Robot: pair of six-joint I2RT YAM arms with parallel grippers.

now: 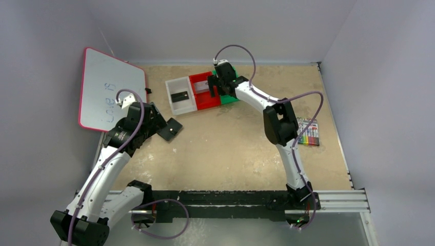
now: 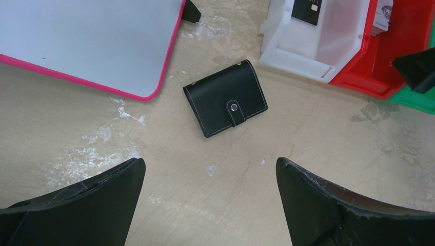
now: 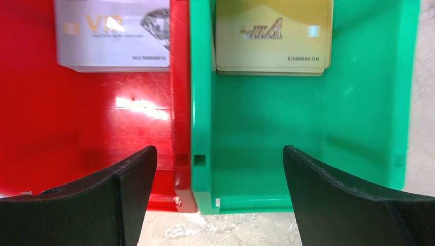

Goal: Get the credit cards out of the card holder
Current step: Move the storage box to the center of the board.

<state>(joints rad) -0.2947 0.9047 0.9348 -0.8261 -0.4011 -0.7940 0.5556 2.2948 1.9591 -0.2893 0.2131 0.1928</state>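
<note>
Left jaws wide open, empty, low in my wrist view. Holder [image 2: 225, 98] shut, strap snapped, flat on tabletop [image 2: 205, 205] mid-frame, near whiteboard [image 2: 87, 41] corner. My right jaws open, empty, over bins: silver card [image 3: 113, 33] in red bin [image 3: 77, 133] upper left, gold card [image 3: 274, 36] in green bin [image 3: 267, 133] upper centre. Black card [image 1: 179, 96] in white bin [image 1: 182, 106], overhead view, upper middle.

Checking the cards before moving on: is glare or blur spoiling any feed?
Right wrist view: a glare patch on the floor of the red plastic bin, below the silver-grey VIP card; print on it and on the gold-tan card in the green plastic bin is slightly soft. Left wrist view: the closed black stitched wallet is sharp, evenly lit. Top view: even light, cards too small to read.
</note>
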